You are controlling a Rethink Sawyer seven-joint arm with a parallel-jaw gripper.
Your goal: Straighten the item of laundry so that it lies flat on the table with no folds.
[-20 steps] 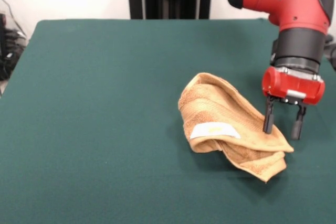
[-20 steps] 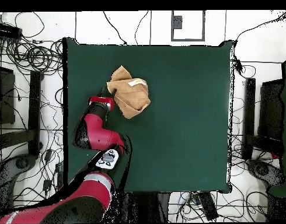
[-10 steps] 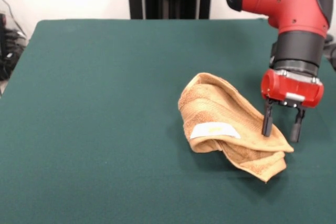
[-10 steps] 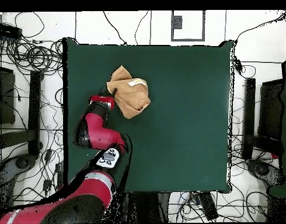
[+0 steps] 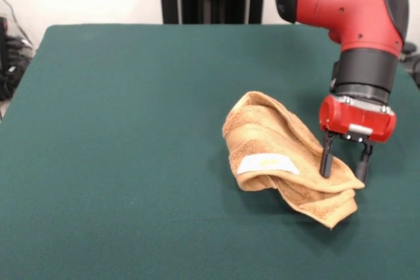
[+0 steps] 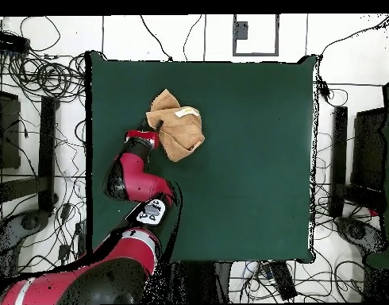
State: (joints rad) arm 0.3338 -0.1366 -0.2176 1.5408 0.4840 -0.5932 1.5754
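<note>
Gripper (image 5: 342, 165), fingers apart, is poised over the right corner of crumpled tan terry-cloth towel (image 5: 282, 155), whose bulk is bunched leftward on dark green felt table (image 5: 118, 129).

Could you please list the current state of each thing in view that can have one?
Towel: crumpled and folded over itself, tag facing up, not flat.
Gripper: open, fingers straddling the towel's right edge.
Table: bears only the towel.

The arm (image 6: 132, 179) does not hide the tool in the overhead view.
</note>
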